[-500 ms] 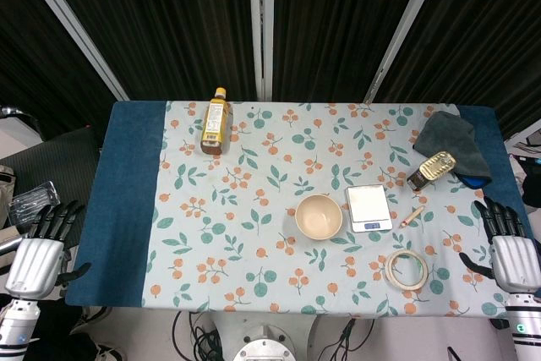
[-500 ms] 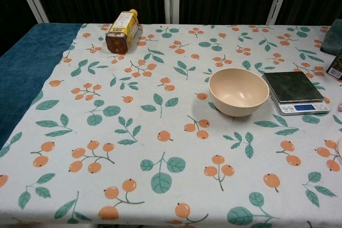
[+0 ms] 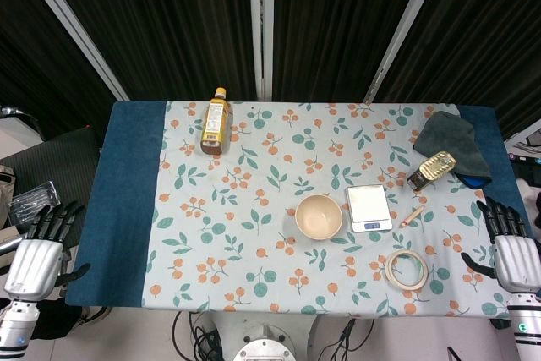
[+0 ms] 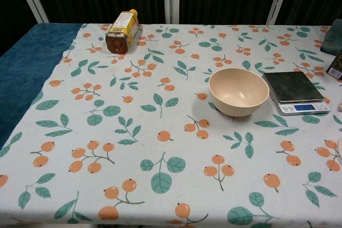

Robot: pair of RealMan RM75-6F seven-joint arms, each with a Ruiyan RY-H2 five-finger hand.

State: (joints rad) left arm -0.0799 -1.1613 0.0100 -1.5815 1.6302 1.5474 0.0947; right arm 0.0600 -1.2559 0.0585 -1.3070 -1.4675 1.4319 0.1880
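Floral tablecloth [image 3: 254,209]; idle right hand [image 3: 514,253] beside tape roll [image 3: 406,269]

A: How is the light?
B: Bright and even from overhead. The bowl [image 4: 239,91] casts only a soft shadow to its left on the tablecloth [image 4: 160,132].
A: Any glare or blur?
B: Faint sheen on the scale [image 4: 294,87] platform. Both views are sharp; the backdrop stays dark, and straight lines bow slightly at the head view's edges.

Bowl [image 3: 319,216] left of scale [image 3: 368,207]
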